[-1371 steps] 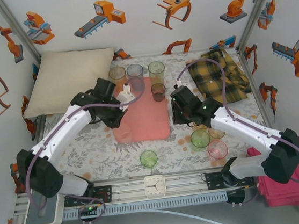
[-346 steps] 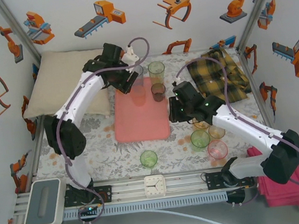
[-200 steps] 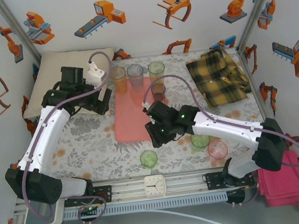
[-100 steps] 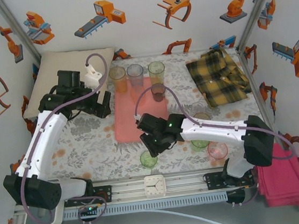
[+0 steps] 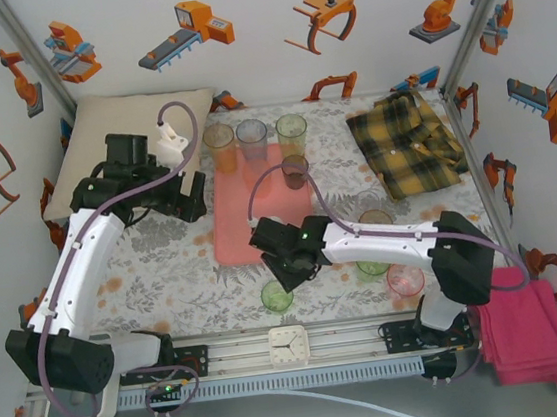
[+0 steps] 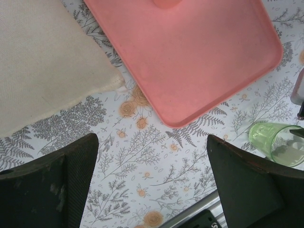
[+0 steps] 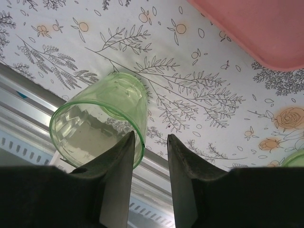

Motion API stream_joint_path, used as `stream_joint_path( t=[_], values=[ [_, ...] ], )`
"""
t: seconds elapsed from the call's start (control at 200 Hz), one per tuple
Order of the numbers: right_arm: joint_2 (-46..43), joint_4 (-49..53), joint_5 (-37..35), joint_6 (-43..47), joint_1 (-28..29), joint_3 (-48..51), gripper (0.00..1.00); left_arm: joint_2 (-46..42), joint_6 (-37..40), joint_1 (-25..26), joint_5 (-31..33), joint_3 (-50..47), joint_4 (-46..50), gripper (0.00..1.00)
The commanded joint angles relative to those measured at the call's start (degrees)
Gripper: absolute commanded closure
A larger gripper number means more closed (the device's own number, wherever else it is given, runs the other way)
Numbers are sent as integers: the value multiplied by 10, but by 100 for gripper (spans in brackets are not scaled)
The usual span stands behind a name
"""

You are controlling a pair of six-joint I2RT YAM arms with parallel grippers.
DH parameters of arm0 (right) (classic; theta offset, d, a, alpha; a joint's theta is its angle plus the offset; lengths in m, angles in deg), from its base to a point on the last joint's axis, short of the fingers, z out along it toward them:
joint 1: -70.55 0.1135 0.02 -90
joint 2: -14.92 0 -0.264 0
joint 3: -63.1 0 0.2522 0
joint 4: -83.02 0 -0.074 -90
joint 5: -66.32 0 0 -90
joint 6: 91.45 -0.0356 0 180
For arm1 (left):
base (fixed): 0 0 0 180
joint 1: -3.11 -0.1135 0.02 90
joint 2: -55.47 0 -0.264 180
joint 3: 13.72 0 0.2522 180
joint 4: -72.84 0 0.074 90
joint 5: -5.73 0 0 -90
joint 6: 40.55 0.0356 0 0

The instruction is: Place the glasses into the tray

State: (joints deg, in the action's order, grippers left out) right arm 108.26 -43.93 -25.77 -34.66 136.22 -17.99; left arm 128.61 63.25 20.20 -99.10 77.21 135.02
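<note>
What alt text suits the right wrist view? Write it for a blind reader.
A clear green tumbler stands on a floral tablecloth, its rim edge at the narrow gap between the two dark fingers of the tool. A salmon-pink tray corner shows at the upper right.

The tray [image 6: 190,57] runs off the left wrist view's top edge; there the green glass [image 6: 273,142] is cut by the right edge and partly hidden behind the tip of the right gripper
</note>
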Motion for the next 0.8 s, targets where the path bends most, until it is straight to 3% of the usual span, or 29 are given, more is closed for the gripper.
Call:
stream_joint_path(
  t=[0.0,0.796],
  values=[
    [11,-5,-21,-5,5,-23,66,-13,-6,-5,-7,2,3,13],
    [22,3,-47,4,7,-33,85,-17,-7,-9,-7,-1,5,12]
  ],
)
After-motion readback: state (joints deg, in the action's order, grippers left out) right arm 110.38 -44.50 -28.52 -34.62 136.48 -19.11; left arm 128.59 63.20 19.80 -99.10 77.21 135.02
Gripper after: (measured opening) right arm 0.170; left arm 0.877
